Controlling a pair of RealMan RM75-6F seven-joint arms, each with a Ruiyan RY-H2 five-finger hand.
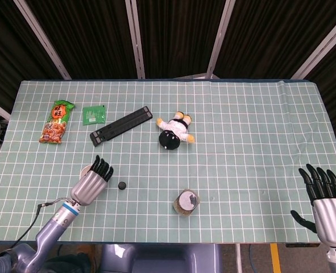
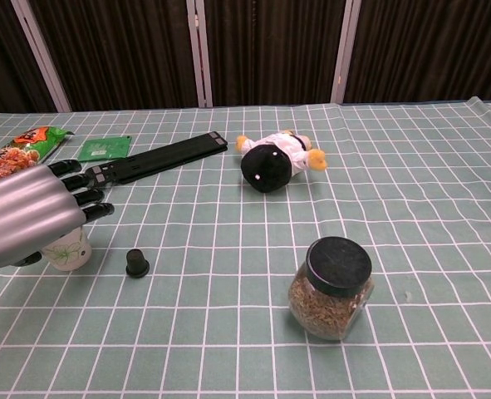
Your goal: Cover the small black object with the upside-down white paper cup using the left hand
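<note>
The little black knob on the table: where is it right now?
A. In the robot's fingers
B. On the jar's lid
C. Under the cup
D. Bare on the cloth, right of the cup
D: the knob sits uncovered beside the cup, apart from the left hand.

The head view looks steeply down on the whole table [image 1: 258,114]. The chest view sits low and near, facing across it. Both share the jar [image 1: 186,203] [image 2: 330,288].
</note>
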